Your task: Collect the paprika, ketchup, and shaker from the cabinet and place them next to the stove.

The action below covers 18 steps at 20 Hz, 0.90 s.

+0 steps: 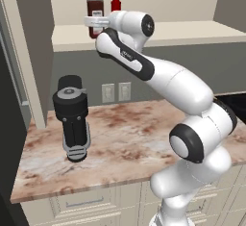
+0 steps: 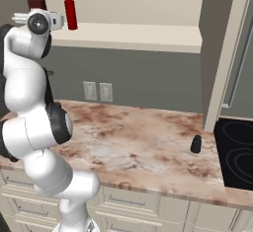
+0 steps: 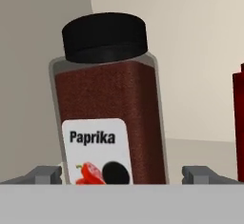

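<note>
- So the gripper (image 3: 122,174) is spread wide, holding nothing, and the paprika (image 3: 112,108) sits dead ahead at 12 o'clock, between the 2 fingertips (image 3: 45,174) but not touched as far as I can tell.
- Long axis is upright, so it looks like a straight push forward, then a squeeze.
- It stands on the cabinet (image 1: 192,31) shelf, with the ketchup (image 2: 70,12) just beside it at 3 o'clock.
- Looks-wise: square-sided jar, dark red-brown powder, black cap, white label with a red pepper.
- Shaker (image 2: 196,144) is already down by the stove (image 2: 237,152).
</note>
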### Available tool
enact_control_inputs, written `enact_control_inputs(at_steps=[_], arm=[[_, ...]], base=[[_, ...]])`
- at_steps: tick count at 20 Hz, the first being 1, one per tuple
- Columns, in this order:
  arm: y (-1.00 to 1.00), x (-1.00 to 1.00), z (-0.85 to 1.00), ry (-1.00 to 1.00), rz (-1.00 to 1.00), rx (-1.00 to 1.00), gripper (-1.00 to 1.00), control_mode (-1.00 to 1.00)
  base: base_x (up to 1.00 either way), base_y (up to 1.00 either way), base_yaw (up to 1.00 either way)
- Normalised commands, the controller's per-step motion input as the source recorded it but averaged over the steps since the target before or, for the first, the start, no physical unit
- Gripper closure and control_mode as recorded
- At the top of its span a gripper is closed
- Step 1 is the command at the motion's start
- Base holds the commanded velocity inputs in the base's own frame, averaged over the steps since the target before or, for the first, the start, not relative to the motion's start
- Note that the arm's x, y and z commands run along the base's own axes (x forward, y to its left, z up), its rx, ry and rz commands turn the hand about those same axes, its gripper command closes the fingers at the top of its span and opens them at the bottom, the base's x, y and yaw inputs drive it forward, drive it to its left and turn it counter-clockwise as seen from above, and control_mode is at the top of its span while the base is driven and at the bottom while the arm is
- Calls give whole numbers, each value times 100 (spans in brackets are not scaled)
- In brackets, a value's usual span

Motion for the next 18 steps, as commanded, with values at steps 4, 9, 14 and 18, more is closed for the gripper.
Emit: enact_control_inputs(at_steps=[4,9,14,18], arm=[[9,-1,0,0,0,-1,-100,-100],[13,0,0,0,0,-3,-100,-100],[8,0,0,0,1,-1,100,-100],[0,0,0,0,0,0,100,-100]], base=[[0,0,0],[0,0,0],[0,0,0],[0,0,0]])
